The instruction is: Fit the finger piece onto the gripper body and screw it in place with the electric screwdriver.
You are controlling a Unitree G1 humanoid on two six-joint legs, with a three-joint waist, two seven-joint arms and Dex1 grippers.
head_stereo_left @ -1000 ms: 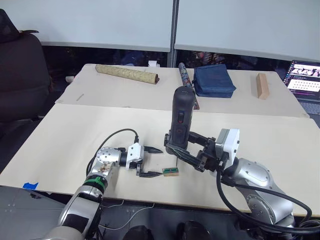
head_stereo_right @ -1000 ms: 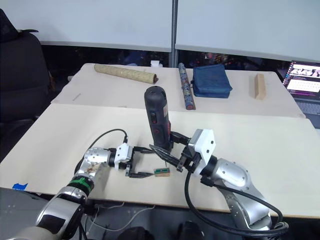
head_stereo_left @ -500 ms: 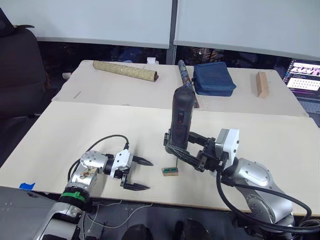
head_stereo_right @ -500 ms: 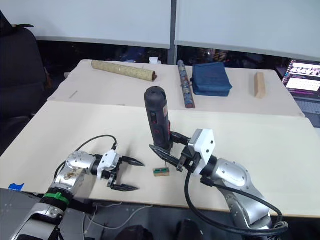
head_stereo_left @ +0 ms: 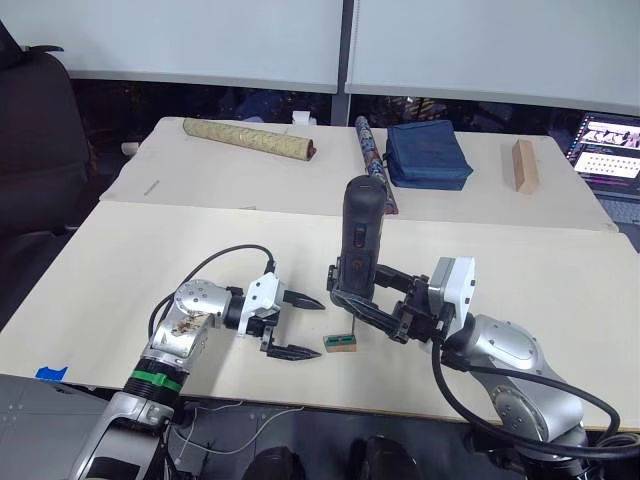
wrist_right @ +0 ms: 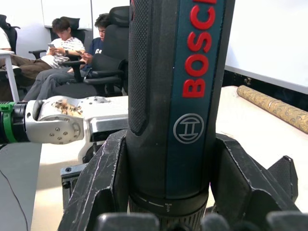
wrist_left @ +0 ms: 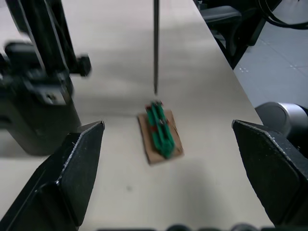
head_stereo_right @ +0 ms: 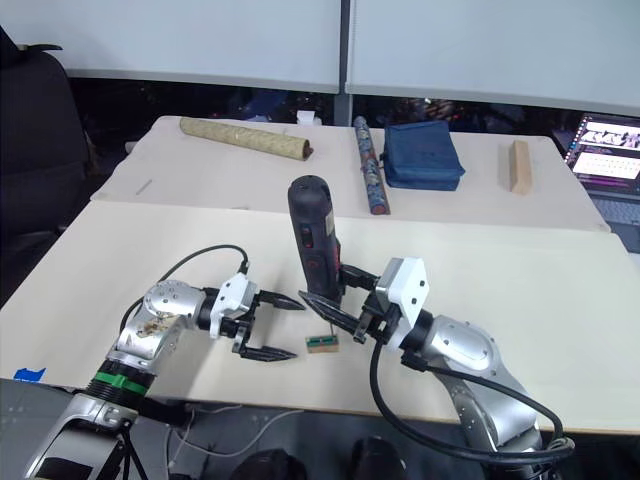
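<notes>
I work at a pale tabletop (head_stereo_left: 150, 260) in an office room; on a second tabletop behind lie a patterned rolled tube (head_stereo_left: 248, 140), a blue pouch (head_stereo_left: 428, 157) and a wooden block (head_stereo_left: 524, 166). My right pincer (head_stereo_left: 368, 300) is closed around the electric screwdriver (head_stereo_left: 360, 238) and holds it upright, its thin bit (wrist_left: 156, 45) pointing down just above a small green part on a brown card (wrist_left: 160, 131). My left pincer (head_stereo_left: 300, 326) is spread wide and empty, low over the tabletop just beside this part. I cannot find the finger piece or the gripper body. I think the risk is that the bit comes down and pushes the light card away, or that my left fingers knock it when they close. Both forearms reach inward, low and almost level.
</notes>
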